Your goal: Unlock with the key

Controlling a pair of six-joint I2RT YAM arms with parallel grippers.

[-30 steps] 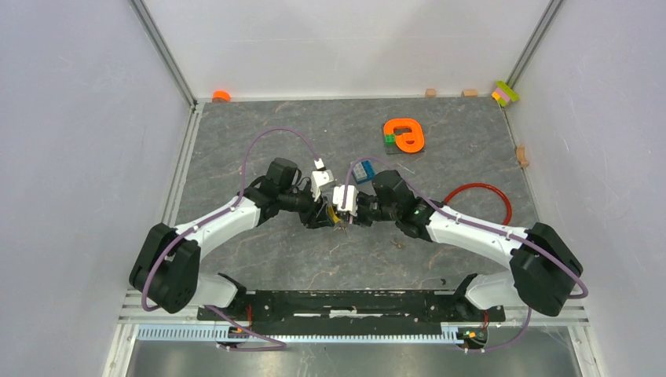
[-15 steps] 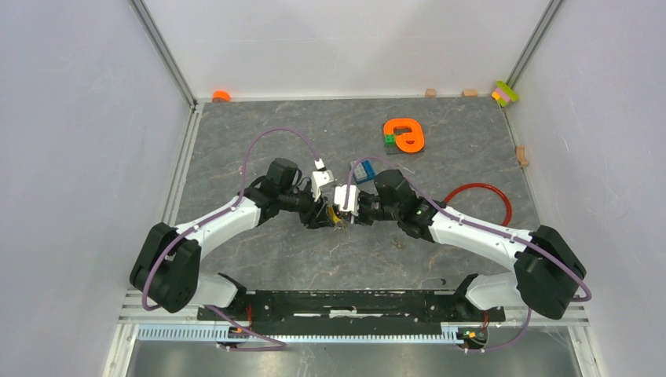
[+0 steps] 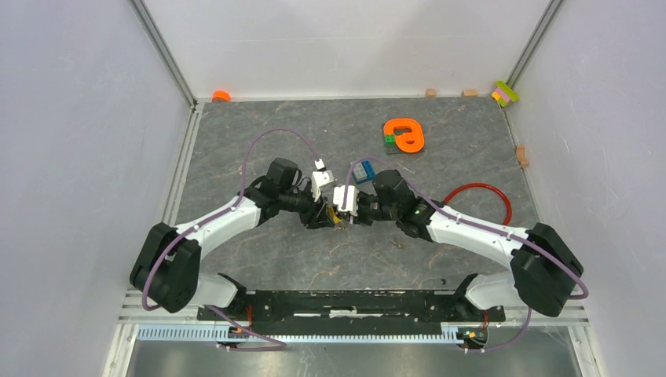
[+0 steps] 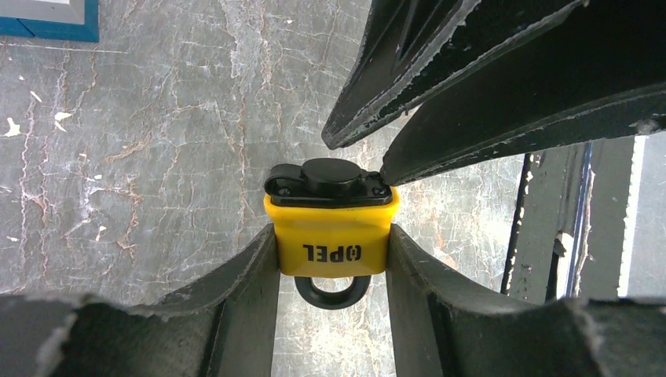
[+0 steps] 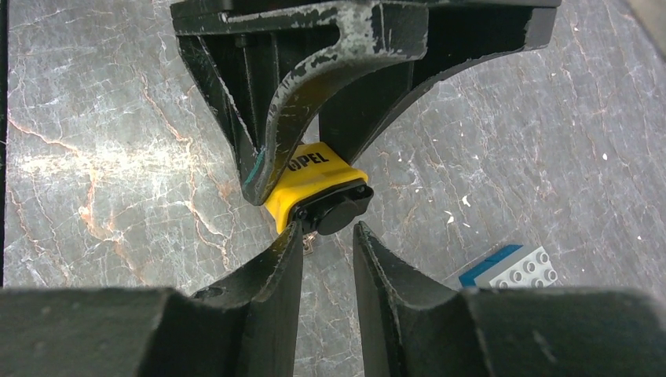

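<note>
- Left gripper (image 4: 332, 239) clamps the yellow padlock (image 4: 330, 224) by its sides; bare table (image 4: 157, 157) lies around the padlock.
- Right gripper (image 5: 328, 232) stands narrowly parted at the padlock's black cap; I cannot tell whether it grips.

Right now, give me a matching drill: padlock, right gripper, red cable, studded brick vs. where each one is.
Things:
1. yellow padlock
2. right gripper
3. red cable
4. blue-and-white studded brick

Places:
A. looped on the table, right side
B. clamped in the left gripper
C. lying on the table beyond both grippers
D. tips at the padlock's black cap

Pairs: 1-B, 2-D, 3-A, 4-C
</note>
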